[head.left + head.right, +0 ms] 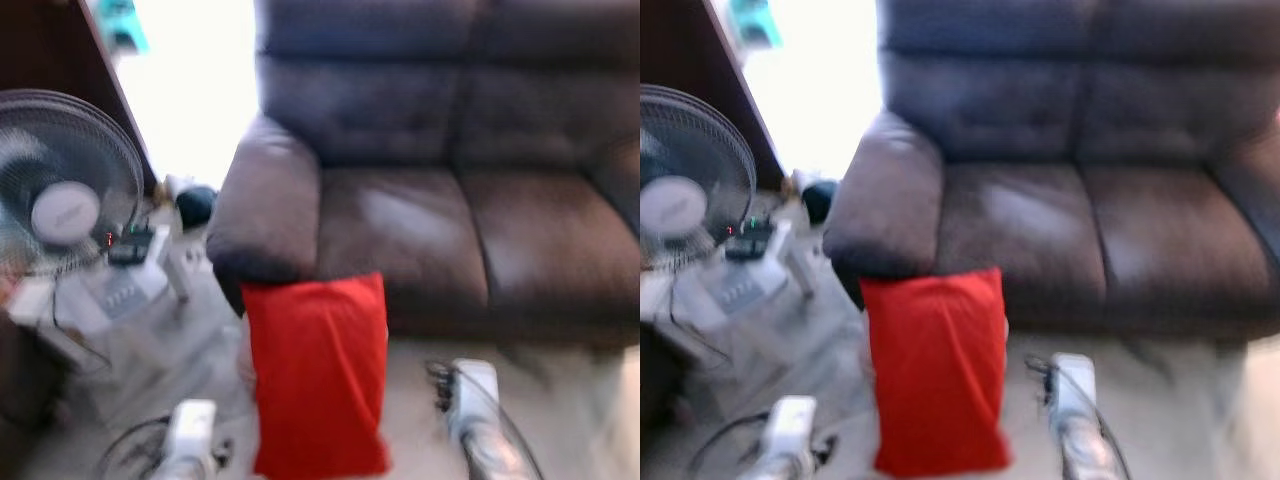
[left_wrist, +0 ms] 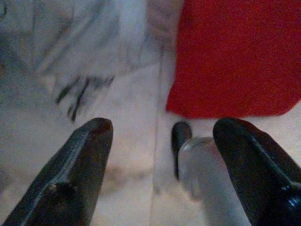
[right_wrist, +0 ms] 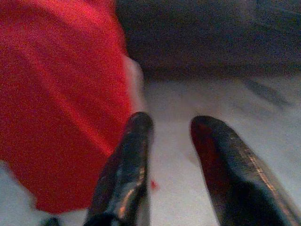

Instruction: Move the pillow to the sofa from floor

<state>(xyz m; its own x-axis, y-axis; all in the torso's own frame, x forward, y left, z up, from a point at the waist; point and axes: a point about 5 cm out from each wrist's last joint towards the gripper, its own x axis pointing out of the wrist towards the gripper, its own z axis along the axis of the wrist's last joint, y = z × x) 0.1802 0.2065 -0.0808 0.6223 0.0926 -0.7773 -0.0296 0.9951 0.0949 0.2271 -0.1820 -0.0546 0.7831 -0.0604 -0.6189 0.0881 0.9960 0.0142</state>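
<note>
Red pillow (image 1: 315, 375) on floor (image 1: 560, 420), top leaning against brown sofa (image 1: 450, 210) front (views blurred). My left pincer (image 2: 160, 136) wide open, empty; right pincer (image 3: 171, 127) slightly open, empty, beside pillow.

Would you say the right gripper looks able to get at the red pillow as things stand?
Probably yes: the right gripper, fingers open, sits just beside the red pillow on the floor, with nothing between them.

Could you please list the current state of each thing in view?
Red fabric pillow: on the floor, against the sofa front.
Dark brown sofa: seats bare.
White pedestal fan: spinning or not, cannot tell.
Left gripper: open, holding nothing.
Right gripper: open, beside the pillow.
</note>
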